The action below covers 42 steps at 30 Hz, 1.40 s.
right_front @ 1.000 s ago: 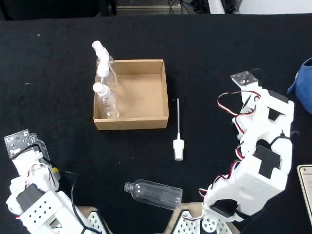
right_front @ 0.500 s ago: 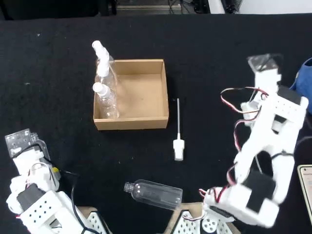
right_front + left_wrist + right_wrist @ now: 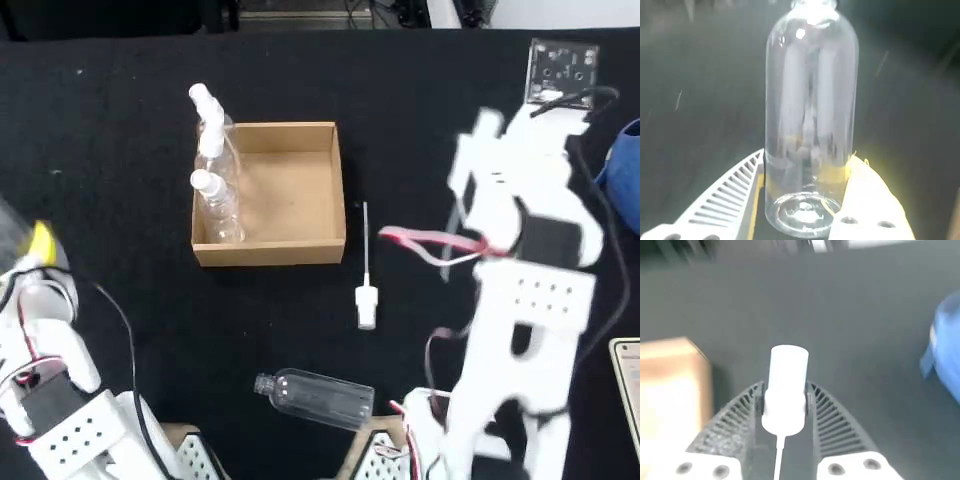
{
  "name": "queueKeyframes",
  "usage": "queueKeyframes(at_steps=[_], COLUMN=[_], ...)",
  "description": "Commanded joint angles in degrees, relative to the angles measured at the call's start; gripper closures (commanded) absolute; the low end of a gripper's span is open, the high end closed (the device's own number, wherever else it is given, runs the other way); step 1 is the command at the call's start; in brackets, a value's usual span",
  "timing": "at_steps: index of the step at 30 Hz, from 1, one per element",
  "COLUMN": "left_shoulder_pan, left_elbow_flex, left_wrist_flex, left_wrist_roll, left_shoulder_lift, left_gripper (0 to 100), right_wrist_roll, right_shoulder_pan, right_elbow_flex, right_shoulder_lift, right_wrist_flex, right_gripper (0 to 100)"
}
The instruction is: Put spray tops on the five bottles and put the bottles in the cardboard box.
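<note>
Aligning is the concern: left fingers (image 3: 867,197) clamp the base of a clear plastic bottle (image 3: 811,100). Right fingers (image 3: 832,415) pinch a white plastic spray top (image 3: 785,385), whose thin dip tube (image 3: 776,462) should enter the neck (image 3: 812,5) squarely.

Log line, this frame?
left claw shut on clear plastic bottle | right claw shut on white spray top | brown cardboard box: three capped bottles | black table: uncapped bottle, loose spray top

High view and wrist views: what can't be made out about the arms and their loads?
High view: left arm and right arm blurred; loads unreadable.
Left wrist view: the mouth of the bottle is cut off by the edge.
Right wrist view: the tube of the spray top leaves the frame; cardboard box blurred.
</note>
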Motion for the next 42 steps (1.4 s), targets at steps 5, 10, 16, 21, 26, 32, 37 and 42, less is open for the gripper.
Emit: queueKeyframes(at_steps=[5, 10, 16, 21, 26, 32, 37, 42], left_shoulder_pan=[19.65, 36.35, 52.09, 60.97, 66.51, 66.95, 66.68, 67.03], left_elbow_flex=[-11.21, -11.03, -9.27, -1.71, 4.09, 9.36, 15.25, 21.58], left_wrist_flex=[-20.31, -29.98, -30.24, -30.33, -30.77, -38.42, -43.16, -53.27], left_wrist_roll=[10.55, 10.73, 10.73, 5.01, -3.34, -4.13, -4.57, -4.66], left_shoulder_lift=[-0.7, -0.7, -0.53, -0.62, -0.7, -0.7, -0.7, -0.7], left_gripper=[97, 97, 97, 97, 97, 97, 97, 97], right_wrist_roll=[-5.01, -5.36, -8.26, -16.35, -16.26, -16.7, -16.26, -16.7], right_shoulder_pan=[-10.81, -13.19, -13.98, -13.71, -13.98, -13.98, -17.14, -17.41], right_elbow_flex=[-3.47, -3.12, -3.03, -3.12, -3.12, -3.38, -3.56, -3.38], right_shoulder_lift=[-14.2, -19.74, -20.53, -20.62, -21.05, -20.97, -20.88, -21.67], right_wrist_flex=[-17.67, -23.91, -28.4, -31.47, -33.05, -32.18, -32.53, -33.58], right_gripper=[98.7, 98.7, 98.7, 98.7, 98.7, 98.7, 98.7, 98.7])
